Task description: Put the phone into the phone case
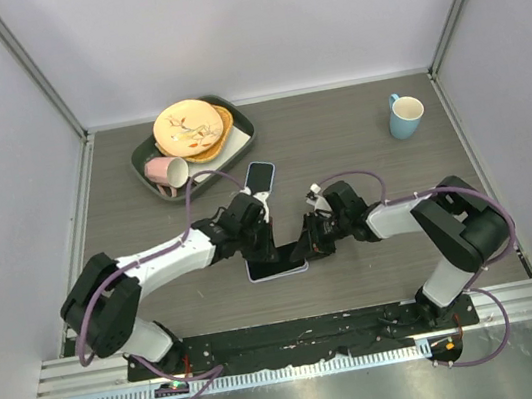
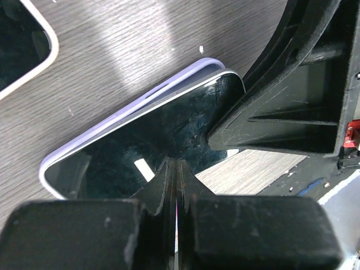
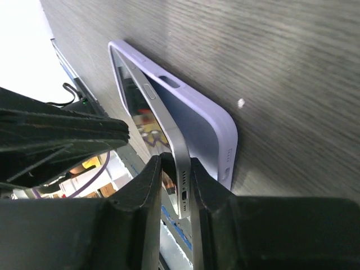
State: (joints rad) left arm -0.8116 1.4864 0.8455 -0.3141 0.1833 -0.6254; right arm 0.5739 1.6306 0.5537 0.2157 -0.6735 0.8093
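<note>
The counter carried everything. One dark tray sat beyond the left gripper and off to its left. It held two stacked plates, a cream one over an orange one, and one pink mug on its side. One blue mug stood upright well beyond the right gripper, off to its right. That made two mugs in all.

One lavender phone case lay flat on the counter between the two grippers, just beneath their tips. The one phone was tilted in it. Its far end was down inside the case, and the end with the port holes was raised above the case wall.

The right gripper pinched that raised end, one finger on each face of the phone. The left gripper was fully closed with nothing between its fingers, and its joined tips were above the dark screen, not touching it.

A second dark-faced handset with a pale rim lay just beyond the left gripper, apart from the case.
</note>
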